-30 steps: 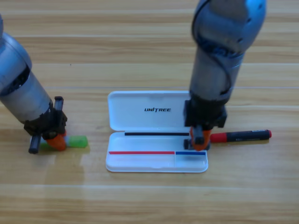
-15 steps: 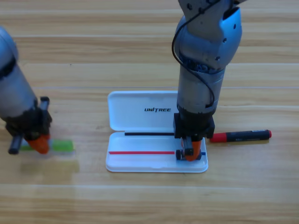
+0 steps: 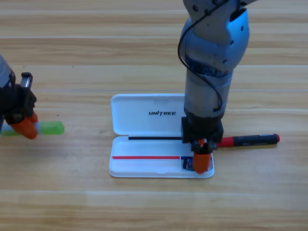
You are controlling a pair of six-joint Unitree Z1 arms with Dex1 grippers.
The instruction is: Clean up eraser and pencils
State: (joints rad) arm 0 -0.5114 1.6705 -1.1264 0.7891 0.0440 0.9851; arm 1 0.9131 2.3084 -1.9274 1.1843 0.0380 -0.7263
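My left gripper [image 3: 24,126] is at the far left edge, shut on the light green pencil [image 3: 52,128], which lies level and sticks out to its right. My right gripper [image 3: 202,162] points down into the right end of the open white case [image 3: 144,172]. The dark eraser [image 3: 186,163] with its light mark lies in the case's lower right compartment, right beside the orange jaw on its left. The red-capped, black-barrelled pencil [image 3: 248,140] rests on the table just right of the case, behind the right gripper.
The case's lid [image 3: 144,113] lies flat open behind its tray, marked UNITREE. The right arm [image 3: 211,57] stands tall over the lid's right end. Bare wooden table surrounds the case.
The left gripper carried the green pencil left and toward the back. The right gripper moved from the case's back right edge into its lower right compartment, where the eraser now shows beside the jaw.
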